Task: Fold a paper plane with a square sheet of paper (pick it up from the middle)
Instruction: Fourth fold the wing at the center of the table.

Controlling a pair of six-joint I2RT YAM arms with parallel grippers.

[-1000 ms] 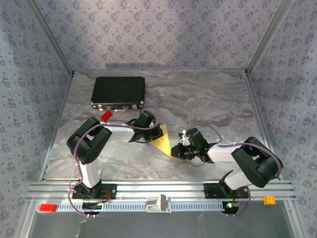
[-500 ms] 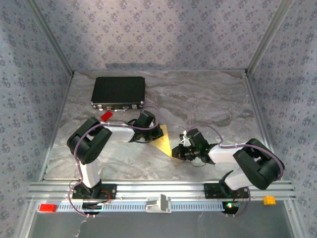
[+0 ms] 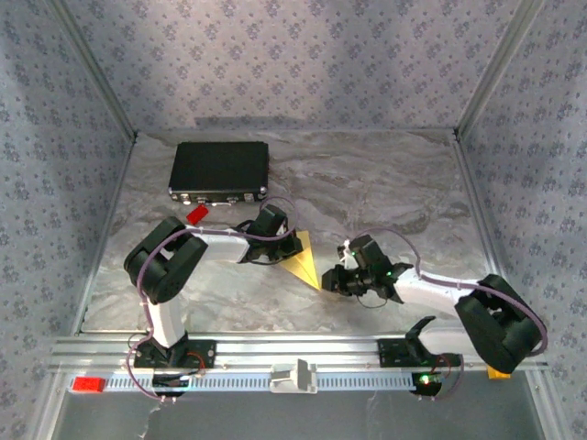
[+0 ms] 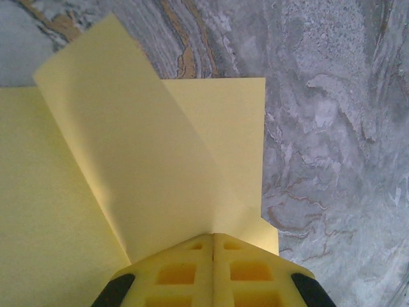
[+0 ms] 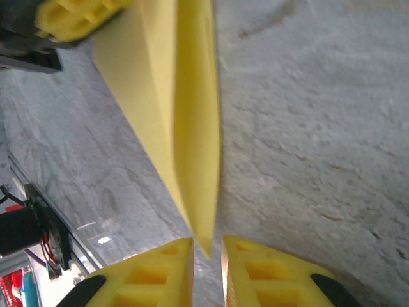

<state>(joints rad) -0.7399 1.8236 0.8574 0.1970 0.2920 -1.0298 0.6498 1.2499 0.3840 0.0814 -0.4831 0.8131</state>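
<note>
The square sheet of paper [image 3: 304, 258] is pale yellow and partly folded into a long triangle pointing toward the near right. My left gripper [image 3: 285, 246] is shut on its far edge; in the left wrist view the fingers [image 4: 213, 235] press down on the sheet [image 4: 147, 166], and one flap stands up. My right gripper [image 3: 328, 280] sits at the pointed tip. In the right wrist view its jaws [image 5: 207, 246] stand slightly apart, with the paper's tip [image 5: 195, 160] hanging between them and touching neither pad.
A black rectangular case [image 3: 219, 169] lies at the back left with a small red brick [image 3: 195, 214] in front of it. An aluminium rail [image 3: 293, 348] runs along the near edge, with a red brick [image 3: 89, 384] and an orange block [image 3: 498, 372] at its ends. Patterned walls close three sides.
My right arm's elbow has swung to the right and nearer the rail, while its gripper stays at the paper's tip. The left arm and the paper have not moved.
</note>
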